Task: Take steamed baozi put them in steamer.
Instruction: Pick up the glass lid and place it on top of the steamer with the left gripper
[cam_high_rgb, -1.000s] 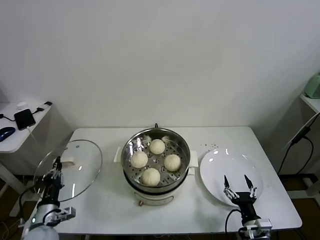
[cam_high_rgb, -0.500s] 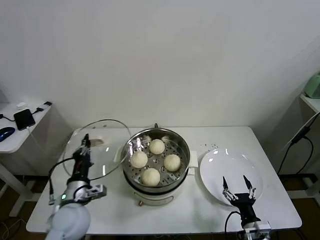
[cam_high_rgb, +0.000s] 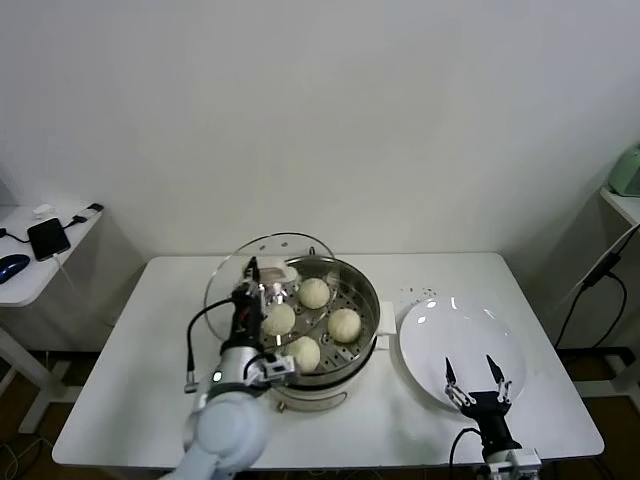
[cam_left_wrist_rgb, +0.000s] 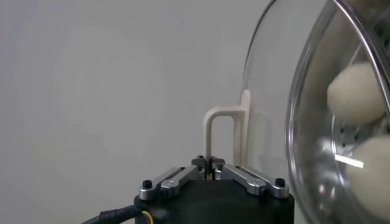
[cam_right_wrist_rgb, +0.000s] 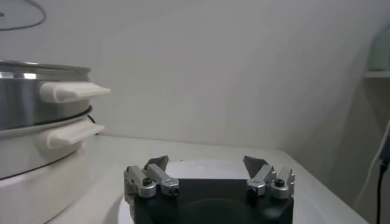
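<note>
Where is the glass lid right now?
In the head view the glass lid is tilted up at the steamer's left rim, held by its white handle in the shut left gripper, not yet covering the four buns.

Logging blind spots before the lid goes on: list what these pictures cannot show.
- Head view: the left gripper and tilted glass lid cover the steamer near its left rim.
- Left wrist view: two baozi show, cut off by the edge.
- Right wrist view: the plate lies mostly behind the open right gripper.
- Dark specks on the table: too small.
</note>
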